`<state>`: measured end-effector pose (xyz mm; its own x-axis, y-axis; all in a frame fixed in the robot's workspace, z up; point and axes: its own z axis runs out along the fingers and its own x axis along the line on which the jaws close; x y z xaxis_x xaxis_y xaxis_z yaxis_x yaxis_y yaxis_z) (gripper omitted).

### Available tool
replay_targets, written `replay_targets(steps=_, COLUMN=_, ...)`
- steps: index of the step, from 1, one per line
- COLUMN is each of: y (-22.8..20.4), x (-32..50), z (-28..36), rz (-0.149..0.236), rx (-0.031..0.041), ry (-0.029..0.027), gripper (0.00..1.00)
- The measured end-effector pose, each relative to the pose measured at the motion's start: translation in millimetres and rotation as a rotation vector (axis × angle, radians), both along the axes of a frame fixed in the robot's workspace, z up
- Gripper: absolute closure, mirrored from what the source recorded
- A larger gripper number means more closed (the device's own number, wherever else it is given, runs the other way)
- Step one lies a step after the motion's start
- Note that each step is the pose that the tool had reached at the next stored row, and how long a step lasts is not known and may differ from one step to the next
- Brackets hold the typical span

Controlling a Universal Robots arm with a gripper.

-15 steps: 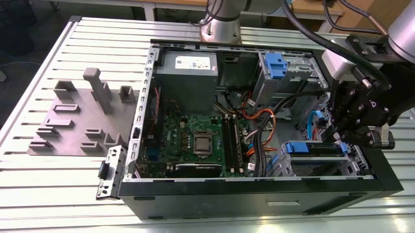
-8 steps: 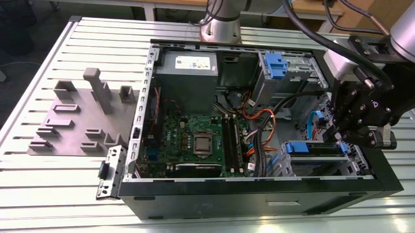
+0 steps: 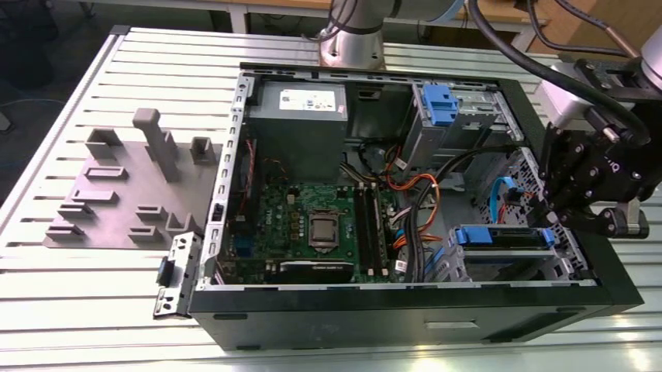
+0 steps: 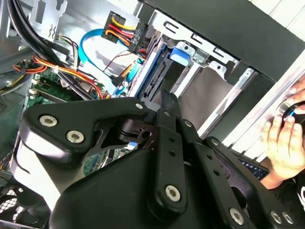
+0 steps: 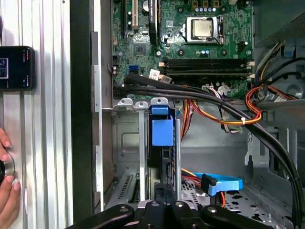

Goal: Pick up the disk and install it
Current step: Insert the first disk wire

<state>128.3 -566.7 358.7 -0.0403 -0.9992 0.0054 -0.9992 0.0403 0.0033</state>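
Observation:
The disk [image 3: 504, 236] lies edge-up in the drive cage [image 3: 563, 267] at the near corner of the open computer case on the exterior view's right, its blue carrier frame on top. In the first wrist view the disk [image 5: 161, 131] stands between the cage's metal rails. The second wrist view has its connector end [image 4: 153, 81] and blue tab showing. My gripper [image 3: 553, 217] hangs just over the disk's end nearest the case wall. Its fingers [image 4: 167, 102] sit close together, their tips at that end, and nothing is held between them.
Orange, black and blue cables [image 3: 414, 198] run beside the cage. The motherboard [image 3: 315, 225] and grey power-supply box [image 3: 297, 105] fill the case's other half. A grey fixture plate [image 3: 119, 190] lies outside it. A person's hand [image 4: 286, 138] rests on the table beside the case wall.

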Motion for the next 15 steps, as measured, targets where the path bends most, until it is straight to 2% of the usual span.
replay_targets(steps=9, y=0.9, x=0.9, z=3.0, rz=0.000, rx=0.0004, ry=0.0000, gripper=0.89)
replay_targets(steps=11, y=2.9, x=2.8, z=3.1, rz=0.000, rx=0.0000, ry=-0.0001, gripper=0.89)
replay_targets(steps=15, y=10.0, x=8.7, z=2.7, rz=0.000, rx=-0.0001, ry=0.0000, gripper=0.89)
